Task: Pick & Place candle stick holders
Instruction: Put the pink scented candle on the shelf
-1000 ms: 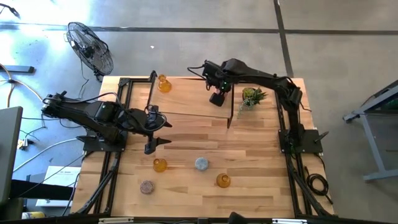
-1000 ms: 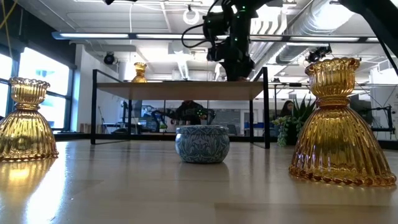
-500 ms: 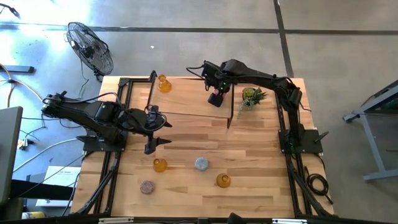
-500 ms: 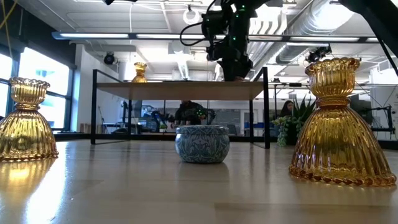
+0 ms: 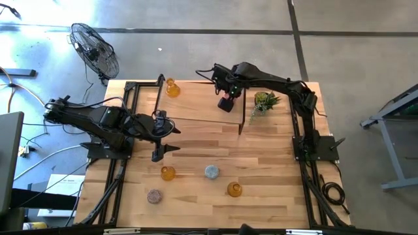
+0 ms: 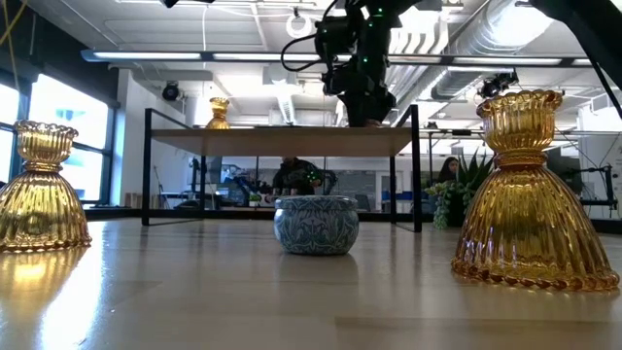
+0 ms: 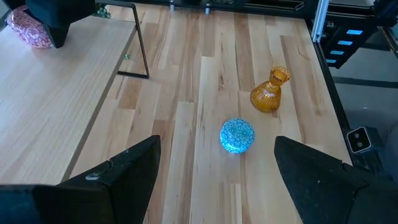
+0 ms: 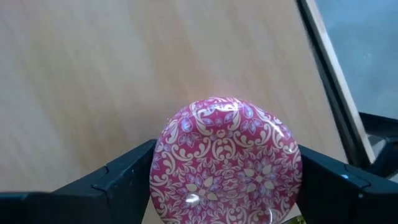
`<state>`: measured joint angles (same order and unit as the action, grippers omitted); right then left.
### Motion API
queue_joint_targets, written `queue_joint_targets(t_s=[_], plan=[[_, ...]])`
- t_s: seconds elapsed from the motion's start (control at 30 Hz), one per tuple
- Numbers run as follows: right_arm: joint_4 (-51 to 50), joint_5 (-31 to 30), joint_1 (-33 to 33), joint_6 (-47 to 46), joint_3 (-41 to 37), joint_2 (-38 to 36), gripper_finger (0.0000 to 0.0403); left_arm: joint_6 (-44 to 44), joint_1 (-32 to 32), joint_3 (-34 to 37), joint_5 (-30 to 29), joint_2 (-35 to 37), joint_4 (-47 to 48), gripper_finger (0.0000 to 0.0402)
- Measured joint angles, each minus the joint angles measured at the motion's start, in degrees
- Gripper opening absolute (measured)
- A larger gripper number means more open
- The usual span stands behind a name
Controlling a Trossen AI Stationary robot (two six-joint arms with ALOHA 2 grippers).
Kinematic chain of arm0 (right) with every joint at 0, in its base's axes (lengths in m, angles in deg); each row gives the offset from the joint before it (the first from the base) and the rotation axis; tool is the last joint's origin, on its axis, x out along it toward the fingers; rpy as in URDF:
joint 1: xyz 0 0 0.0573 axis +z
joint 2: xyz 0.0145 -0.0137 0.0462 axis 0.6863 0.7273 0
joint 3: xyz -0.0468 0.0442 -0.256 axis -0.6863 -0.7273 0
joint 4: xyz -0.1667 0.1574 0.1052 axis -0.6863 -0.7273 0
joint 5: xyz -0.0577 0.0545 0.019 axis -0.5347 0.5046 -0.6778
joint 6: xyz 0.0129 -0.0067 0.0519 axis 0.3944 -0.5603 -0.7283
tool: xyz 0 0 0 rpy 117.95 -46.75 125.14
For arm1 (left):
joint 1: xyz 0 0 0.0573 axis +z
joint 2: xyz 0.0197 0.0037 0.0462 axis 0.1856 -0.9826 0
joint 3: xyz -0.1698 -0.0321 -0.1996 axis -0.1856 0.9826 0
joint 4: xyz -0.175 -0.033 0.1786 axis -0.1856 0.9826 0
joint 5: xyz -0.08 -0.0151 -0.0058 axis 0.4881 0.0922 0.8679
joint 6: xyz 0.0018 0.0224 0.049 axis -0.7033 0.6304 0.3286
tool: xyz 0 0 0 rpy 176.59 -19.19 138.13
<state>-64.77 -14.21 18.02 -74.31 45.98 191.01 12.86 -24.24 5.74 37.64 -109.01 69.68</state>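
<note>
My right gripper [image 5: 225, 99] points down over the raised wooden shelf [image 5: 196, 104] at the far side, shut on the pink patterned candle stick holder [image 8: 227, 162]. My left gripper [image 5: 160, 136] hangs open above the table's left part, holding nothing. On the table near the front stand two amber holders [image 5: 168, 173] [image 5: 234, 189], a blue-grey round one [image 5: 211, 172] and a mauve round one [image 5: 154, 196]. A third amber holder [image 5: 172, 87] stands on the shelf's far left corner. My right gripper has the pink holder's round sides [image 8: 160, 163] between its two fingers, one finger on each side. The fingers come from above, pointing down. The holder sits low over the shelf top; whether it rests on the shelf I cannot tell.
A small green potted plant [image 5: 264, 102] stands just right of the shelf's black leg [image 5: 243, 117]. The shelf's black frame crosses the table's far half. Bare wood lies between the shelf and the front row of holders. A fan [image 5: 95, 49] stands on the floor beyond the table.
</note>
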Motion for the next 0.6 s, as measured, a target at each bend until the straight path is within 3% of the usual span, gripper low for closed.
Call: queue_joint_targets(t_s=[0.23,0.6], plan=[[-0.3,3.8,0.0,1.2,0.0,0.0,0.0319,0.0,0.0,0.0,0.0,0.0,0.0,0.0309],[-0.5,2.3,0.0,-1.4,0.0,0.0,0.0319,0.0,0.0,0.0,0.0,0.0,0.0,0.0309]])
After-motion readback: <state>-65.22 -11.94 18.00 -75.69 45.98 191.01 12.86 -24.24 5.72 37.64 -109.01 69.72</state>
